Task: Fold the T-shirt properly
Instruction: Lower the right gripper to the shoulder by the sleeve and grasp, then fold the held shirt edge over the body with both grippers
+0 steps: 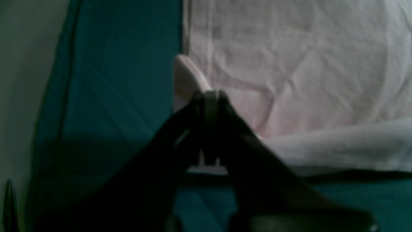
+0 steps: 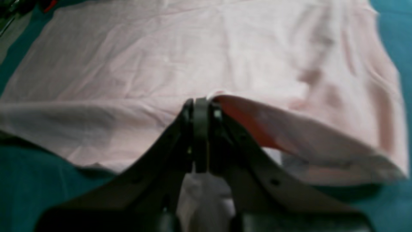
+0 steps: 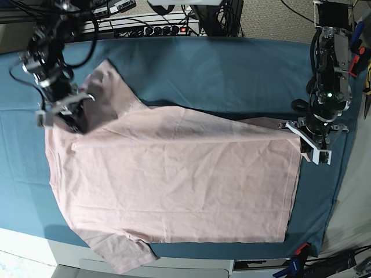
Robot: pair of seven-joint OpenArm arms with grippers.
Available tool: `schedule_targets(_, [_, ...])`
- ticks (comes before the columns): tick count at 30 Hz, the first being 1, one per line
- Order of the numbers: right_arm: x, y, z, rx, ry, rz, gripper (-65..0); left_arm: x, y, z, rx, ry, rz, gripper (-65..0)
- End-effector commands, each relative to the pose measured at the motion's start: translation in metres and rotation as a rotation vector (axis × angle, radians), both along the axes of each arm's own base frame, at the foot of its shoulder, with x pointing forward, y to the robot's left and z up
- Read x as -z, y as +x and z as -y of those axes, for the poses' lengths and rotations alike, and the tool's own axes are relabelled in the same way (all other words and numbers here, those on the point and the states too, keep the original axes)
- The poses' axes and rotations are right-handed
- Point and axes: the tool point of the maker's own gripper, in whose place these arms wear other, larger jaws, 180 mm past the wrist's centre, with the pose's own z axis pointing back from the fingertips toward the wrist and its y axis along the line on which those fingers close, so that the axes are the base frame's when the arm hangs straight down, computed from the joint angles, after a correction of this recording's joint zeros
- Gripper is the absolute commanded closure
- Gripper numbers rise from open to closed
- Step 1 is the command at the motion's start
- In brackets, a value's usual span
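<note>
In the left wrist view, the left gripper (image 1: 210, 96) has its fingers (image 1: 197, 100) pinched together on a raised bit of the T-shirt (image 1: 289, 64), a small pink fold standing up just behind the tips. The pale pink cloth spreads away to the upper right, creased, over the teal table cloth (image 1: 119, 80), which covers the rest of the picture down to a pale strip at the far left

In the right wrist view, the right gripper (image 2: 201, 106) is likewise closed on the T-shirt (image 2: 145, 58). A flap of cloth lifts from the tips and runs off to the right, its underside in shadow, while the rest lies flat beyond. The teal table cloth (image 2: 29, 174) shows at the lower left and along the right side

In the base view, the T-shirt (image 3: 174, 179) lies spread across the middle of the table, plain side up, one sleeve hanging over the near edge. The right gripper (image 3: 68, 113) holds the cloth near the far-left sleeve, and the left gripper (image 3: 302, 131) holds the far corner of the hem toward the table's right edge. The teal table cloth (image 3: 220, 69) covers the table (image 3: 35, 242), whose pale near edge shows below it
</note>
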Motion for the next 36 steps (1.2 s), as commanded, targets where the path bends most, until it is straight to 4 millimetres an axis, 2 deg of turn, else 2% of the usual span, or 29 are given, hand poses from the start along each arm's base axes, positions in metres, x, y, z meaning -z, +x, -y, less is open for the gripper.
schedule_targets(1, [-0.016, 0.013, 0.003, 0.0, -0.004, 0.068, 0.0, -0.016, 0.008, -0.005, -0.004, 0.019, 0.056, 0.0])
schedule_targets(7, [-0.011, 0.045, 0.015, 0.043, 0.059, 0.083, 0.0, -0.022, 0.013, -0.006, -0.005, 0.019, 0.072, 0.0])
schedule_targets(13, [-0.009, 0.076, 0.031, 0.07, 0.108, 0.089, 0.0, -0.032, 0.031, -0.012, -0.022, 0.017, 0.101, 0.0])
schedule_targets(22, [-0.013, 0.116, 0.065, 0.117, 0.151, 0.079, 0.0, -0.021, 0.061, -0.021, -0.078, -0.058, 0.07, 0.0])
schedule_targets(29, [-0.006, 0.134, 0.076, 0.137, 0.213, 0.046, 0.0, -0.007, 0.07, -0.001, -0.087, -0.149, 0.046, 0.0])
schedule_targets(36, [0.002, 0.138, 0.088, 0.173, 0.193, 0.025, 0.0, -0.011, 0.076, 0.007, -0.069, -0.123, 0.066, 0.0])
